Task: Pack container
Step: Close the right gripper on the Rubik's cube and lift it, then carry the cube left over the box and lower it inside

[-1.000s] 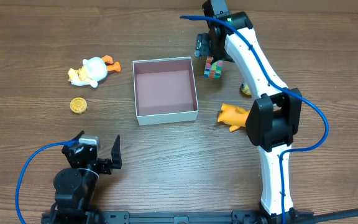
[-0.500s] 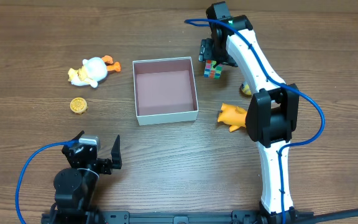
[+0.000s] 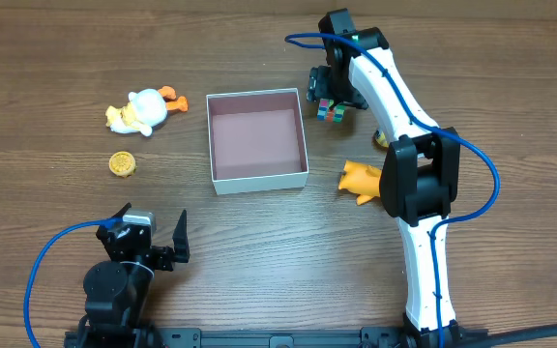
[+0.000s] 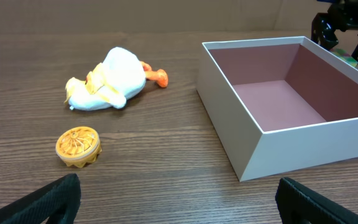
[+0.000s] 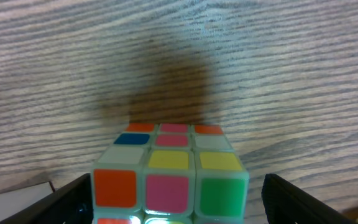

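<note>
The container [image 3: 257, 180], a square white-walled box with a pinkish-brown inside, stands mid-table and holds nothing; it also shows in the left wrist view [image 4: 303, 149]. My right gripper [image 3: 329, 97] is just past the container's far right corner, open around a multicoloured puzzle cube [image 3: 333, 111]. In the right wrist view the cube [image 5: 173, 168] sits between the two fingers [image 5: 174, 196], with its shadow on the wood beyond. My left gripper [image 3: 153, 234] is open and empty near the front left edge; its fingertips frame bare wood [image 4: 179, 199].
A white and yellow plush duck [image 3: 141, 111] [image 4: 107, 87] and a round yellow toy [image 3: 122, 164] [image 4: 78, 146] lie left of the container. An orange toy [image 3: 361, 180] and a small yellow piece [image 3: 382, 139] lie to its right, by the right arm.
My right gripper has moved down, with the cube between its fingers. The left arm has not moved.
</note>
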